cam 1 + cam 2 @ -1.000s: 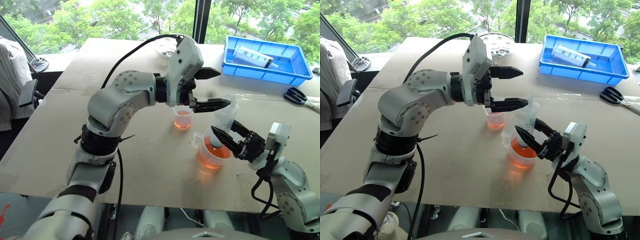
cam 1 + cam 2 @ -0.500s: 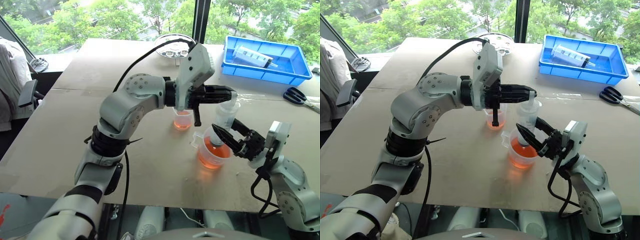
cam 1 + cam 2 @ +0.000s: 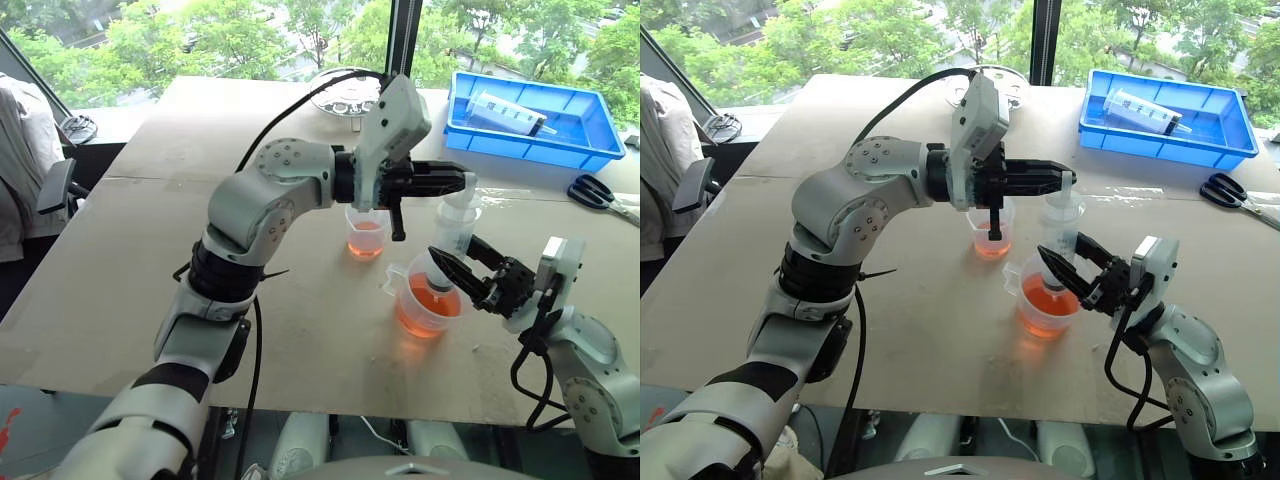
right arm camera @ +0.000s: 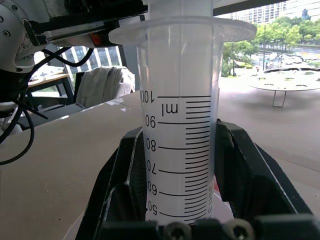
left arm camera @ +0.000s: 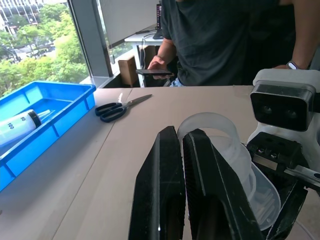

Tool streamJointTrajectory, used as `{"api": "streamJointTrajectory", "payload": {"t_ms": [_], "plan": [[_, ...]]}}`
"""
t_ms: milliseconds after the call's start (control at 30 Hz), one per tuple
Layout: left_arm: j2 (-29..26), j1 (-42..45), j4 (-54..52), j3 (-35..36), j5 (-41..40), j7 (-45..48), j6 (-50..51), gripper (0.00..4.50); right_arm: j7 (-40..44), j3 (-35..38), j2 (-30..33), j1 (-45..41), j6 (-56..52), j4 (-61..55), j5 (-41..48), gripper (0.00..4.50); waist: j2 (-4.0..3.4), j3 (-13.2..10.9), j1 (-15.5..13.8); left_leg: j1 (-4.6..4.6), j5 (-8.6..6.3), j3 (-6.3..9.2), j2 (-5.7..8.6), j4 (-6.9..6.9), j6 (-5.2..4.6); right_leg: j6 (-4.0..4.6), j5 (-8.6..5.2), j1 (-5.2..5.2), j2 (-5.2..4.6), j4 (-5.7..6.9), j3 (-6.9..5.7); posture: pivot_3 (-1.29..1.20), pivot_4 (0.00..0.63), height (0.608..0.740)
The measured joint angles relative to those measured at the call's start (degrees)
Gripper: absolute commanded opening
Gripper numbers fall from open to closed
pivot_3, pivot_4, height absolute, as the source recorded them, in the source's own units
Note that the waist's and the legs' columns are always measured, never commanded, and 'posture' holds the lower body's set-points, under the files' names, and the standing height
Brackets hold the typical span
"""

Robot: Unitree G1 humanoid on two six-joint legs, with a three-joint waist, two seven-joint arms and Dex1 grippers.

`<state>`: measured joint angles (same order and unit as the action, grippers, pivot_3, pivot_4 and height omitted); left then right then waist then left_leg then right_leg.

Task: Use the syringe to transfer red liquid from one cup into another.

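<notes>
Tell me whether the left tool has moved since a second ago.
Yes. The left tool closed and shifted slightly, now at the top of the upright syringe.

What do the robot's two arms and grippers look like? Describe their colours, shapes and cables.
Both arms are built of rounded silver-grey segments with round screw-dotted joint caps and black bands. The left gripper and the right gripper each have two tapering black fingers and a boxy white wrist camera housing. Black cables loop along each arm.
</notes>
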<state>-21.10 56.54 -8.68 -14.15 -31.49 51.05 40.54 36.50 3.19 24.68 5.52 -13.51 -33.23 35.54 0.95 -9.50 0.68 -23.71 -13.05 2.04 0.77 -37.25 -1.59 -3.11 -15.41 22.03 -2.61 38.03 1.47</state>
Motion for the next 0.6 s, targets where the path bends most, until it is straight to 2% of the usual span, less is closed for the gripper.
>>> {"api": "streamJointTrajectory", "payload": {"t_ms": [600], "plan": [[-0.19, 1.00, 0.86, 0.17, -0.02, 0.27, -1.94, 0.00, -0.01, 0.03, 0.58, -0.44, -0.53, 0.16, 1.56, 1.44, 0.00, 0.00, -0.02, 0.00, 0.00, 0.00, 0.00, 0.00, 0.00, 0.00, 0.00, 0.00, 0.00, 0.00, 0.00, 0.00, 0.150, 0.740]]}}
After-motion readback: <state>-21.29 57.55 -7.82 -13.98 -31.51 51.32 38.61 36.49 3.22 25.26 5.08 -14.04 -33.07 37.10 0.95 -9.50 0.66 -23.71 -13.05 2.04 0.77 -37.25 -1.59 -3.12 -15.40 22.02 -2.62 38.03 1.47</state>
